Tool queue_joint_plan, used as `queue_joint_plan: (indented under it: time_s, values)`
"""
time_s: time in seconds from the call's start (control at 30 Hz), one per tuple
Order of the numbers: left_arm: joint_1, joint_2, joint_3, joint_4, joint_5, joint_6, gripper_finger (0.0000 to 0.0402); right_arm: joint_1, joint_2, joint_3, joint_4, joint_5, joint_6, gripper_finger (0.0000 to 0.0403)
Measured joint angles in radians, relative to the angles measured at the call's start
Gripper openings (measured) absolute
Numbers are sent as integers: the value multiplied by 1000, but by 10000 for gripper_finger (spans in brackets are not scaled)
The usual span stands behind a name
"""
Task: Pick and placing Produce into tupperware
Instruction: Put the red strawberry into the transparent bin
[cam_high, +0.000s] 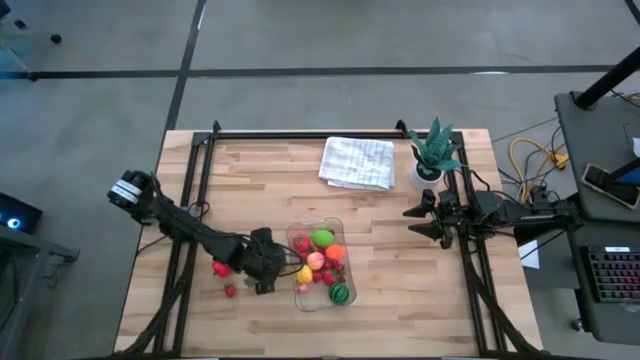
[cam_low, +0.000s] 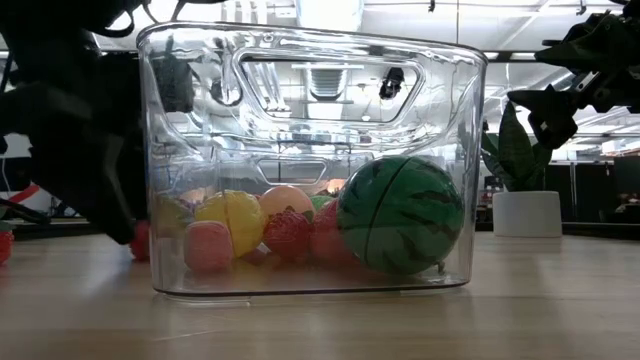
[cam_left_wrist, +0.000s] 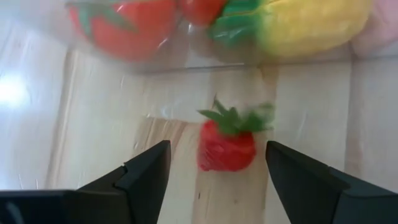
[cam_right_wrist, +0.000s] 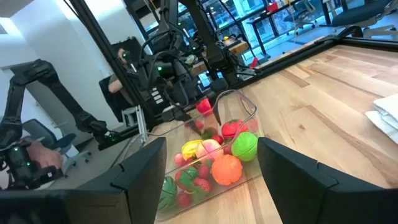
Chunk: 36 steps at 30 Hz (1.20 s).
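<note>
The strawberry lies loose on the table between the spread fingers of my left pincer, just outside the tupperware wall, beyond which the other produce is heaped. It looks light, small and smooth, likely to squirt sideways, so I would pinch across its red body, below the leaves. My right pincer waits released, well apart.

1. Two slim arms, mostly matte black, built from jointed tubular segments.
2. The left arm has a pale grey and white cylindrical joint near its base, with black cables running alongside it.
3. The left tool has two flat, dark, angular fingers with bevelled inner edges.
4. The right tool has the same broad black fingers, wedge-shaped and smooth.
5. The right arm's wrist carries blocky black housings with thin black cabling.
</note>
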<state>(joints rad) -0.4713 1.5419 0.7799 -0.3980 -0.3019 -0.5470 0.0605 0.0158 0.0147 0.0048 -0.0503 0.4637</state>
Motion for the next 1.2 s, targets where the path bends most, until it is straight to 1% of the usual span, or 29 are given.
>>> queue_joint_plan:
  time_s: [0.17, 0.43, 0.53, 0.8, 0.97, 1.1, 1.2]
  values:
    - [1, 36, -1, 26, 1, 112, 249, 0, 0, 0, 0, 0, 0, 242]
    - [12, 70, 2, 74, 10, 117, 245, 0, 0, 0, 0, 0, 0, 242]
    - [15, 70, 0, 78, 15, 117, 230, 0, 0, 0, 0, 0, 0, 242]
    - [18, 72, -1, 85, 19, 141, 166, 0, 0, 0, 0, 0, 0, 242]
    - [18, 67, -2, 78, -8, 144, 143, 0, 0, 0, 0, 0, 0, 242]
    - [21, 30, 10, 30, -42, 165, 132, 0, 0, 0, 0, 0, 0, 242]
    - [20, -34, 47, -83, -73, 174, 130, 0, 0, 0, 0, 0, 0, 242]
